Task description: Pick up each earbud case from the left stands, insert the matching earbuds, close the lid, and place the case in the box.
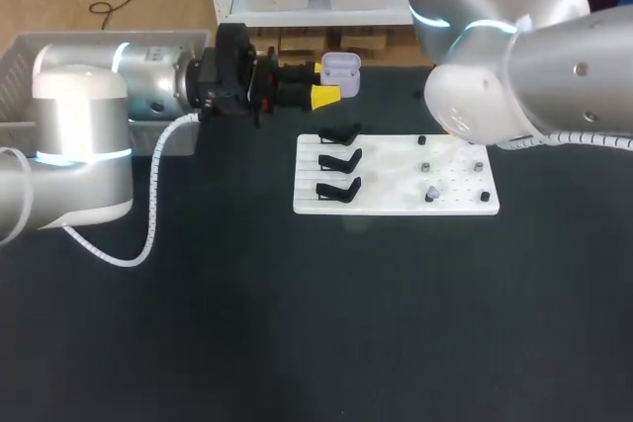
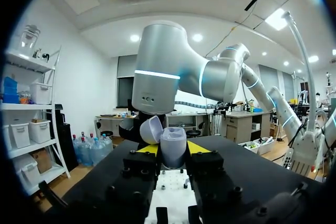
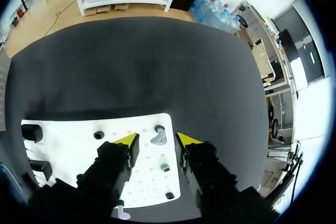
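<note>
Lavender case [image 1: 341,67] is waiting lid-open, clamped in left end effector [image 1: 324,82]; right end effector [image 3: 156,141] is hovering spread over earbud [image 3: 159,138].

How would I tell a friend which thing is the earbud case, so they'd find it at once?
Find the white board in the middle of the dark table, then look past its far left corner to the left gripper. Clamped in it is the earbud case: the only pale lilac thing, its lid flipped open, unlike the black stands on the board.
</note>
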You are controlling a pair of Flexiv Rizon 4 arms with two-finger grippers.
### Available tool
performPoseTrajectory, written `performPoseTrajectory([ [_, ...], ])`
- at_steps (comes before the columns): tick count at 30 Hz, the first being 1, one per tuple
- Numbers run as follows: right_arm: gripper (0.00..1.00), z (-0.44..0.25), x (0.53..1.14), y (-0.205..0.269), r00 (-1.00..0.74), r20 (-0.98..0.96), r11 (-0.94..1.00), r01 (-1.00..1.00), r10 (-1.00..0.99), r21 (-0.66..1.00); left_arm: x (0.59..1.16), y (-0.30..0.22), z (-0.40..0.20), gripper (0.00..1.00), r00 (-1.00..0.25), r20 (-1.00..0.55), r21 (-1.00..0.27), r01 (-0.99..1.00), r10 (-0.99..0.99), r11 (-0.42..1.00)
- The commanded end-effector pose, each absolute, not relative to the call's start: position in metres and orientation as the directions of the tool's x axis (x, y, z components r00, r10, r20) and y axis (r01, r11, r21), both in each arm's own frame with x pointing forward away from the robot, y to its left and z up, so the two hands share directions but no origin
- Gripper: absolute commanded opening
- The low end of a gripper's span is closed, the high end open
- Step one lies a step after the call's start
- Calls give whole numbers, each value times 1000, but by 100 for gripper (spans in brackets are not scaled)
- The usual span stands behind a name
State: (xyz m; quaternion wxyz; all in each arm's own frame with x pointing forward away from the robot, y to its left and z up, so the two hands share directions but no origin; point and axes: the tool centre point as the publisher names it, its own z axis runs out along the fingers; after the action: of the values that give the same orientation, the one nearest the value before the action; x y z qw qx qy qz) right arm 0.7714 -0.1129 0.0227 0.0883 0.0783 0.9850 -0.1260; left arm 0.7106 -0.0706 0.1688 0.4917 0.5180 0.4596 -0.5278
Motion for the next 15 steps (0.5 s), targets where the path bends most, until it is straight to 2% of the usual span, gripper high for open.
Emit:
performPoseTrajectory([
  [1,42,22,766,-115,-967,-219,956,181,130,-231,709,-70,168,0,22,-999,26,996,-44,-89],
  [8,37,19,765,-116,-965,-231,951,184,127,-247,709,-70,168,0,22,-999,26,996,-44,-89],
  [15,37,17,766,-116,-960,-255,945,186,116,-269,709,-70,168,0,22,-999,26,996,-44,-89],
])
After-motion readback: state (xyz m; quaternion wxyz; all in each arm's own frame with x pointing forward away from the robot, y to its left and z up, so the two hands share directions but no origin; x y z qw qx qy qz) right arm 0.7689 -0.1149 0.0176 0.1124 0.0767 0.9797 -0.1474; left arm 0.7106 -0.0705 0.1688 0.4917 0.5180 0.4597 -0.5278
